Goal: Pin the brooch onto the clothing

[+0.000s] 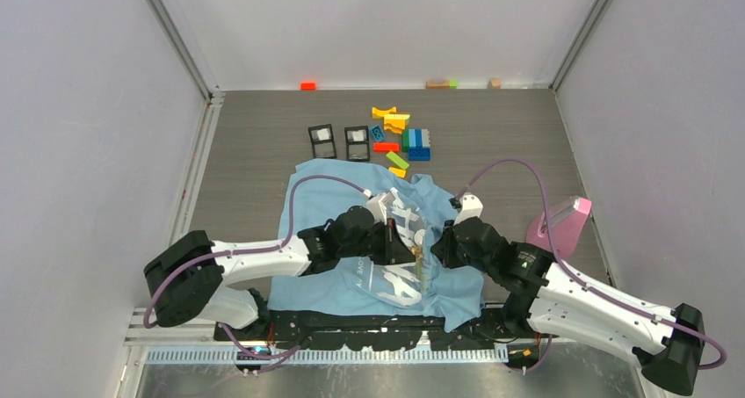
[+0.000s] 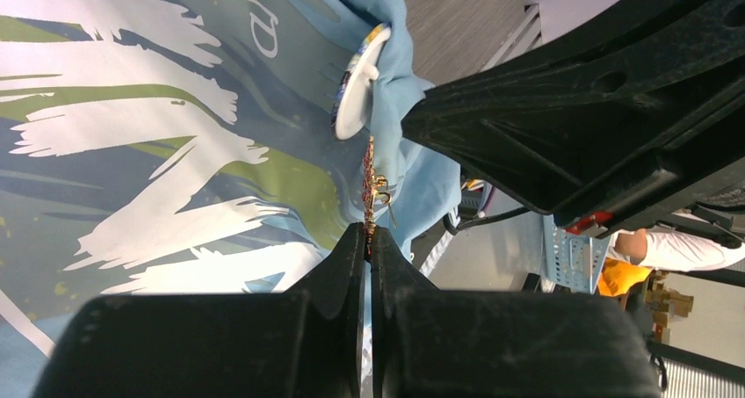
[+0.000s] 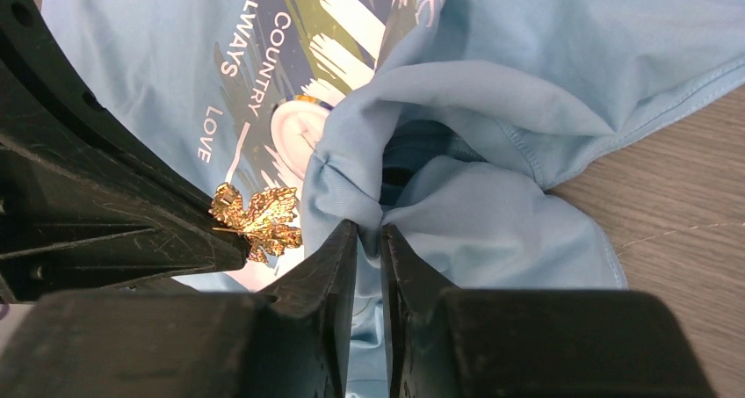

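The clothing, a light blue T-shirt with white lettering, lies between my two arms. My left gripper is shut on the brooch, which sticks up edge-on from its fingertips just above the print. In the right wrist view the brooch looks like a gold leaf at the tip of the left finger. My right gripper is shut on a raised fold of the T-shirt, right beside the brooch. A round white disc sits against that fold.
Coloured toy blocks and two small black frames lie beyond the shirt. A pink object stands at the right. Small blocks rest along the far wall. White walls close in both sides.
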Available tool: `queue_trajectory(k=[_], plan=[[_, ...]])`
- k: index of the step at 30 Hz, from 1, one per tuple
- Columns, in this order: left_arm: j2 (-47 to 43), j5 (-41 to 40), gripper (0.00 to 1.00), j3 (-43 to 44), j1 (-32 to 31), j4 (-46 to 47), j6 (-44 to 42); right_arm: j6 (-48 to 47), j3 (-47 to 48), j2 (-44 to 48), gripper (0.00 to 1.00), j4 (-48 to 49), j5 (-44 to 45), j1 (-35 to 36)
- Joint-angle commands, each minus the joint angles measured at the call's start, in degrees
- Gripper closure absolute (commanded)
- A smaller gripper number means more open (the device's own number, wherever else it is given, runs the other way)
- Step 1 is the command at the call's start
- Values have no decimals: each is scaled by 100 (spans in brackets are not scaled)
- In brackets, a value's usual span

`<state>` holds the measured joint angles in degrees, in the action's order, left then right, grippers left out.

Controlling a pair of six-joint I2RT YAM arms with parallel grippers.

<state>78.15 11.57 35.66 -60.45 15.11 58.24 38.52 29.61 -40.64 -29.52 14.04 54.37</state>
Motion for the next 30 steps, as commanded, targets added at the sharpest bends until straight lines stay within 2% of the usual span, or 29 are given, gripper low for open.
queue_trajectory(k=[1, 11, 30], plan=[[21, -370, 100, 425, -96, -366, -213, -57, 159, 126, 98, 229, -27, 15], [370, -735, 100, 1087, -294, -1297, -478, 15, 596, 165, 99, -1, -615, 21], [812, -723, 100, 1502, -383, -1718, -618, -106, 792, -65, 99, 238, -926, 30]])
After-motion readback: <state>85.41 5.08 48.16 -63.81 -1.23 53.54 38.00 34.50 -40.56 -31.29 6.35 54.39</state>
